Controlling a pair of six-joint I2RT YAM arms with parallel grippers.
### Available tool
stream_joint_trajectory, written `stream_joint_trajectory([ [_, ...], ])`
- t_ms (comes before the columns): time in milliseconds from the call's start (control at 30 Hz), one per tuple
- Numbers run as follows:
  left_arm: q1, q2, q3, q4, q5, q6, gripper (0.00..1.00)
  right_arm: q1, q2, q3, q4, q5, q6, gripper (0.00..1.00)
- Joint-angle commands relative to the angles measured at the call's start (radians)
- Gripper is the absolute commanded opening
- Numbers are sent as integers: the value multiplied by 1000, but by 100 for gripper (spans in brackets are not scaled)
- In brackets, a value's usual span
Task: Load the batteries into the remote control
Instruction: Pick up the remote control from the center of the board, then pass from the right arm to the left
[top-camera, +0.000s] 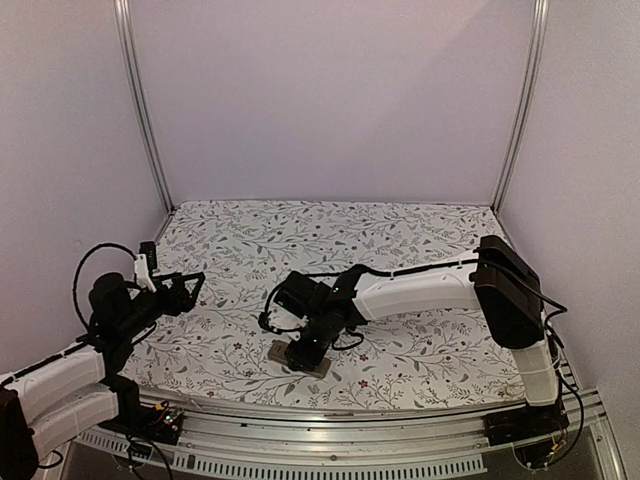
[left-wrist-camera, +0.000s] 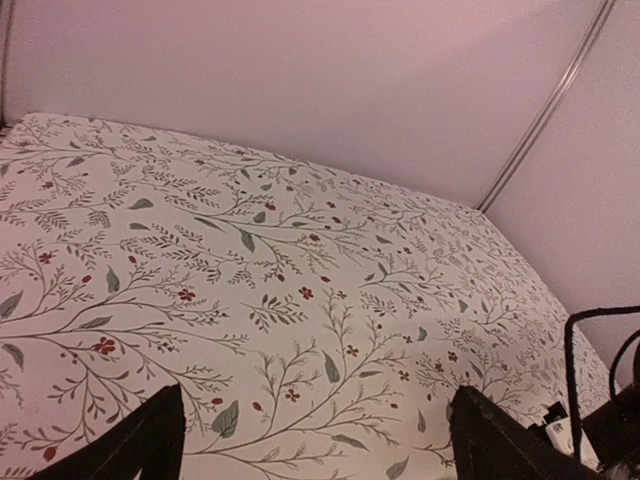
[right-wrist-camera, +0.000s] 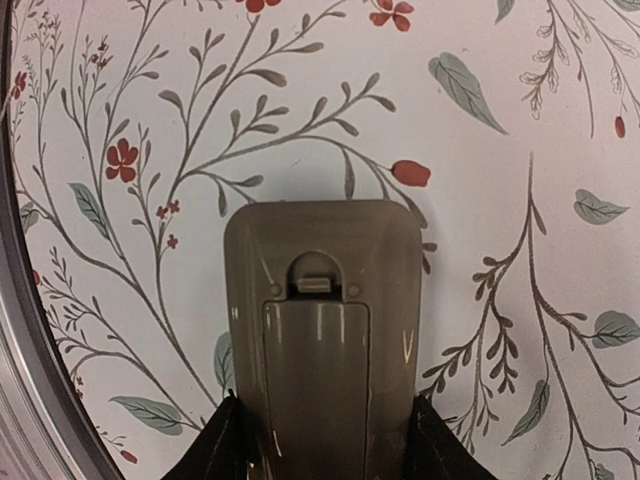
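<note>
Two arms work over a counter (top-camera: 400, 230) covered in a leaf-and-flower print. The right arm (top-camera: 420, 290) reaches in from the right toward the middle of the near half, where the remote control (right-wrist-camera: 320, 320) lies with its greyish-tan back facing up. The right fingers (right-wrist-camera: 215, 450) sit against the remote's two long sides, one on each, pinching it between them around its middle. The battery cover (right-wrist-camera: 315, 380) is closed on the back, and its small latch tab (right-wrist-camera: 313, 283) sits in a notch toward the far end of the handset.

The left arm (top-camera: 60, 380) is held at the left edge, well apart from the remote. The left fingers (left-wrist-camera: 140, 450) are spread wide with nothing between them, hanging above bare patterned cloth. A black cable (left-wrist-camera: 570, 380) loops in at the right of the left wrist view.
</note>
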Motion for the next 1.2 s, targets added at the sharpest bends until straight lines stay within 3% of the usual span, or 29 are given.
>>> stream_joint_trajectory([
  [0,5,-35,104,23,246,132,89,-26,-20,21,19,-114,10,16],
  [133,-10,-52,208,-30,508,436,87,-86,-104,-10,99,-337,3,11],
  [167,-17,-61,230,-82,580,613,87,-98,-135,-24,124,-398,-3,11],
  [233,-56,-84,279,-340,650,967,87,-121,-173,-29,155,-490,-10,10],
  [300,-130,-96,340,-590,626,1312,86,-142,-204,-23,166,-551,-19,10],
  [367,-214,-92,401,-741,558,1557,88,-154,-223,-9,165,-571,-21,10],
  [533,-411,14,570,-951,325,1909,92,-157,-247,29,147,-561,-18,9],
  [633,-528,75,612,-969,144,1990,89,-146,-266,31,149,-539,-11,8],
  [733,-606,103,614,-874,13,1983,86,-125,-280,27,138,-503,-19,8],
  [867,-643,107,598,-847,-12,2006,81,-104,-296,18,140,-490,-18,8],
  [1067,-683,132,571,-798,-82,2018,56,-90,-313,7,140,-486,-29,7],
  [1167,-693,142,580,-795,-86,2004,54,-88,-323,-10,157,-489,-24,7],
])
